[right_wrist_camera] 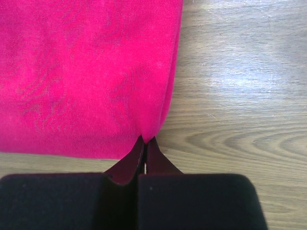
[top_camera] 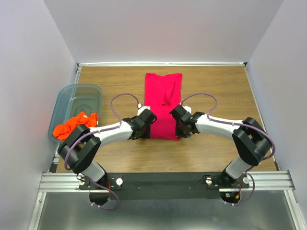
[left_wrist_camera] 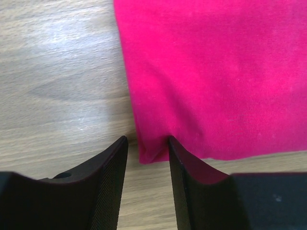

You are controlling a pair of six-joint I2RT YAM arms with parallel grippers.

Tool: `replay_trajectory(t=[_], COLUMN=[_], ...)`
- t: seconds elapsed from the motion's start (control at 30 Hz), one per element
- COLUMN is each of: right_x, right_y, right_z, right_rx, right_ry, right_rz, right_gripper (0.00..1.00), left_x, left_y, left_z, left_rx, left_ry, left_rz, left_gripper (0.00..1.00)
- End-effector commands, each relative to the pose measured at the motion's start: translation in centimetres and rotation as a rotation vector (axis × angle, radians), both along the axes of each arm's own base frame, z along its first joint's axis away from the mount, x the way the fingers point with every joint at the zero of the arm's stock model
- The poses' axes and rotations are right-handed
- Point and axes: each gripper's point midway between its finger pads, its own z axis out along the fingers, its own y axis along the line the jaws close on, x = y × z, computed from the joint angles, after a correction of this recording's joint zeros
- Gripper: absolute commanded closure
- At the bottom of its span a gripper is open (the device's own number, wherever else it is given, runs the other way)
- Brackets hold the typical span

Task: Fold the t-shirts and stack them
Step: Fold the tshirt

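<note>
Pink t-shirt (top_camera: 163, 96) lies in the middle of the table (top_camera: 225, 91), folded into a long narrow strip that runs from the far edge toward my bases. My left gripper (left_wrist_camera: 147, 143) sits low over the wood at the strip's near left corner. Its fingers (left_wrist_camera: 108, 182) stand apart, and the corner of the cloth pokes into the gap between them without being squeezed. My right gripper (right_wrist_camera: 145, 141) is at the near right corner, its two fingertips pressed together with a small pinch of the folded edge caught between them. The orange t-shirt (top_camera: 74, 125) is bunched up off to my left at the near end of the bin (top_camera: 81, 98), spilling over its rim beside my left arm, well apart from the pink t-shirt. I cannot tell how much of it lies inside.
</note>
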Motion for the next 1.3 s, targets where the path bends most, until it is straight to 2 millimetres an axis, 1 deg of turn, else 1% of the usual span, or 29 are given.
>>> replay_trajectory(t=[0.0,0.1,0.2,0.23,0.3,0.33,0.4,0.43,0.5,0.53,0.57,0.6,0.63,0.7,0.73,0.8,0.83,0.87,0.9,0.93,0.97,1.0,1.07,1.1,1.13,1.17,1.2,1.23,1.27], right_x=[-1.5,-1.5,-1.4,-1.4,-1.5,-1.8,-2.5,-3.2,-4.3,-6.0,-6.7,-7.5,-8.7,-9.9,-11.2,-12.6,-14.0,-14.3,-15.1,-15.4,-15.0,-14.9,-13.0,-11.5,-10.2,-9.2,-7.5,-6.0,-4.9], right_y=[-2.2,-2.1,-2.2,-2.3,-2.5,-2.6,-3.1,-3.4,-3.6,-4.6,-4.9,-5.3,-6.0,-6.6,-6.9,-7.0,-7.3,-7.4,-8.0,-8.0,-7.9,-8.3,-8.1,-7.0,-6.9,-6.6,-6.0,-6.2,-6.1], right_z=[-1.0,-0.8,-0.3,-0.2,-0.2,-0.2,0.0,0.1,0.9,1.3,2.0,2.6,4.1,5.7,7.0,8.3,9.1,9.8,10.3,10.8,11.5,11.9,12.4,13.8,14.2,14.5,15.1,15.2,15.6], right_rx=[-0.098,-0.095,-0.088,-0.091,-0.094,-0.096,-0.097,-0.097,-0.083,-0.108,-0.112,-0.119,-0.123,-0.116,-0.098,-0.076,-0.059,-0.047,-0.058,-0.055,-0.052,-0.078,-0.122,-0.097,-0.125,-0.139,-0.150,-0.187,-0.191], right_ry=[0.054,0.050,0.035,0.035,0.035,0.041,0.051,0.074,0.098,0.167,0.192,0.215,0.244,0.270,0.312,0.362,0.406,0.411,0.437,0.442,0.425,0.424,0.371,0.317,0.274,0.255,0.223,0.187,0.163], right_rz=[0.007,0.010,0.007,0.009,0.008,0.012,0.016,0.022,0.060,0.068,0.081,0.099,0.104,0.128,0.141,0.173,0.188,0.192,0.197,0.206,0.214,0.217,0.219,0.222,0.220,0.223,0.231,0.222,0.219], right_gripper=[0.99,0.99,0.99,0.99,0.99,0.99,0.99,0.99,0.99,0.99,0.99,0.99,0.99,0.99,0.99,0.99,0.99,0.99,0.99,0.99,0.99,0.99,0.99,0.99,0.99,0.99,0.99,0.99,0.99], left_x=[-2.3,-2.6,-2.9,-3.1,-3.3,-3.9,-4.4,-5.7,-7.1,-7.8,-9.2,-9.9,-11.2,-12.6,-14.3,-16.0,-17.3,-18.1,-19.1,-19.6,-19.6,-19.0,-17.7,-16.9,-15.5,-14.6,-13.6,-11.2,-10.0], left_y=[1.1,1.2,1.2,1.3,1.3,1.3,1.3,1.5,1.6,1.0,1.8,1.9,1.7,1.3,1.1,0.9,1.1,1.1,1.0,1.3,1.4,1.3,1.1,0.7,-0.5,-1.0,-1.2,-1.5,-1.5], left_z=[-2.8,-3.0,-3.0,-3.0,-3.0,-3.1,-2.6,-2.6,-1.7,-0.4,0.3,1.1,2.8,4.8,5.4,6.8,7.2,7.5,8.3,8.5,8.7,9.1,9.2,9.4,10.0,10.2,9.8,10.4,10.3], left_rx=[0.093,0.106,0.110,0.109,0.104,0.103,0.085,0.082,0.066,0.026,0.052,0.045,0.002,-0.062,-0.087,-0.135,-0.149,-0.165,-0.205,-0.206,-0.207,-0.204,-0.188,-0.191,-0.219,-0.230,-0.214,-0.231,-0.230], left_ry=[0.098,0.116,0.124,0.129,0.140,0.161,0.173,0.212,0.254,0.270,0.317,0.330,0.358,0.373,0.429,0.449,0.489,0.507,0.523,0.533,0.530,0.503,0.467,0.448,0.410,0.392,0.380,0.321,0.304], left_rz=[0.005,0.006,0.004,0.001,-0.003,-0.013,-0.026,-0.045,-0.076,-0.113,-0.124,-0.136,-0.161,-0.196,-0.227,-0.264,-0.273,-0.277,-0.304,-0.312,-0.316,-0.325,-0.317,-0.326,-0.334,-0.340,-0.355,-0.321,-0.308], left_gripper=[0.51,0.52,0.64,0.74,0.89,1.00,1.00,1.00,1.00,1.00,1.00,1.00,1.00,1.00,1.00,1.00,1.00,1.00,1.00,1.00,1.00,1.00,1.00,1.00,1.00,1.00,1.00,1.00,1.00])
